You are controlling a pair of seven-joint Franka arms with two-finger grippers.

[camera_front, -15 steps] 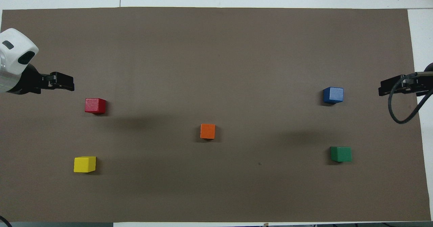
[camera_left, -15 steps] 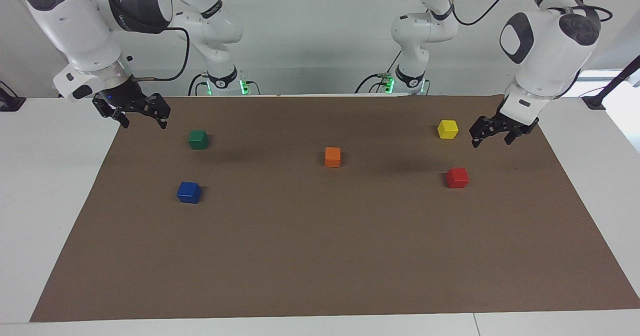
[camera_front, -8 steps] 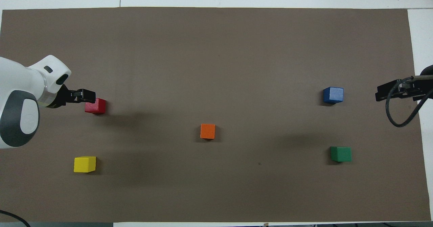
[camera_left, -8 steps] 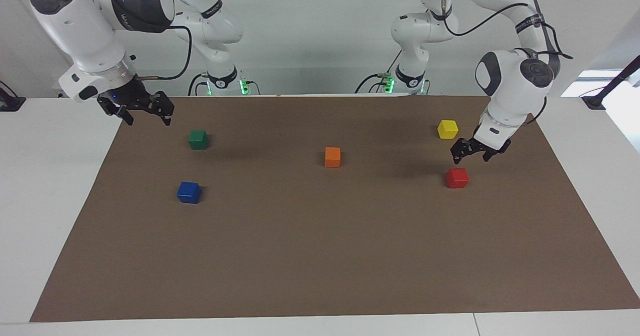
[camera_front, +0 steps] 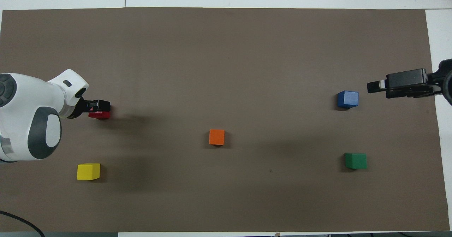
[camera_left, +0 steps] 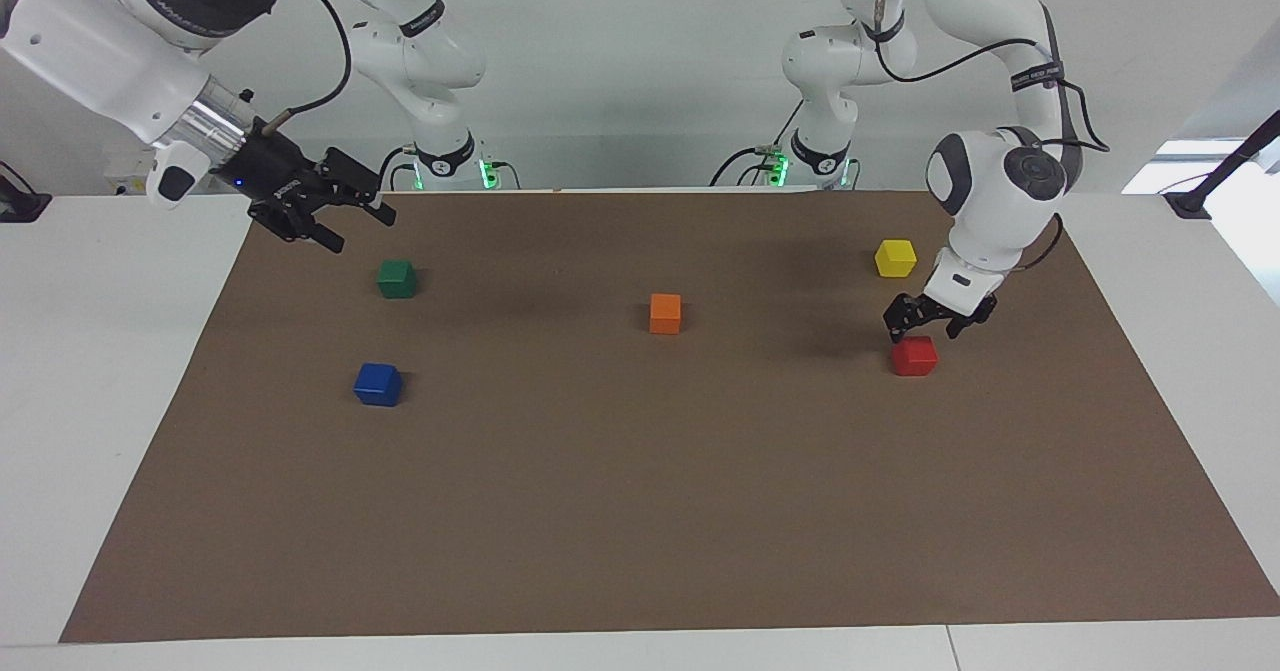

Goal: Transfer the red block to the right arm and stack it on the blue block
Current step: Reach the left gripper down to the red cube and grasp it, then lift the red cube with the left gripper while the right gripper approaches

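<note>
Your left gripper points down, low, fingers spread; your right gripper hangs raised, tilted, fingers apart.

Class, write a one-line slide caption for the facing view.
Open left gripper hovers just above the red block; open right gripper waits over the mat's edge near the blue block.

The red block, a small glossy cube, sits flat on the brown mat, toward the left arm's end. The blue block, a deep-blue cube, sits flat on it toward the right arm's end.
</note>
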